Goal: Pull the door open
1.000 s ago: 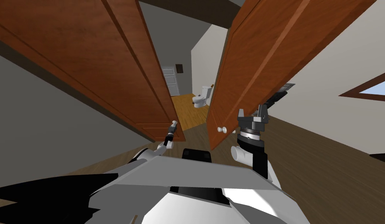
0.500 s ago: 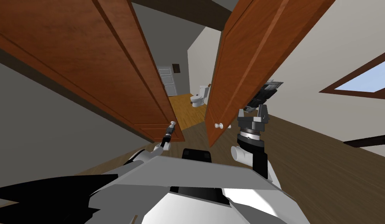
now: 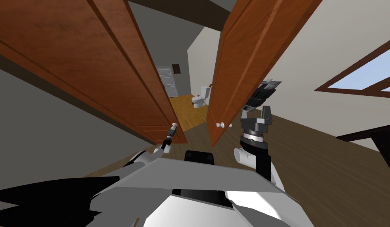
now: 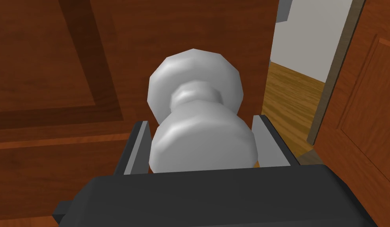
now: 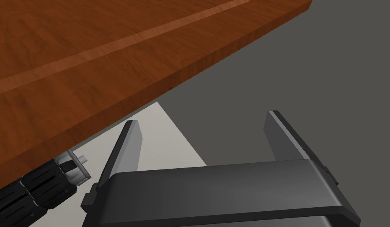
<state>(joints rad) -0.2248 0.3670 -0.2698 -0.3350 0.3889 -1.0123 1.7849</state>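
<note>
Home, toilet, wooden doors

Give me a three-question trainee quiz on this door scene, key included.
1. True or false: the right claw grips a knob.
2. What stands beyond the gap between the left door and the right door? A sofa; B toilet; C bed.
3. Fill in: the left claw is shut on the left door's ___.
Key: 1 false, it is open and empty; 2 B; 3 knob.
</note>
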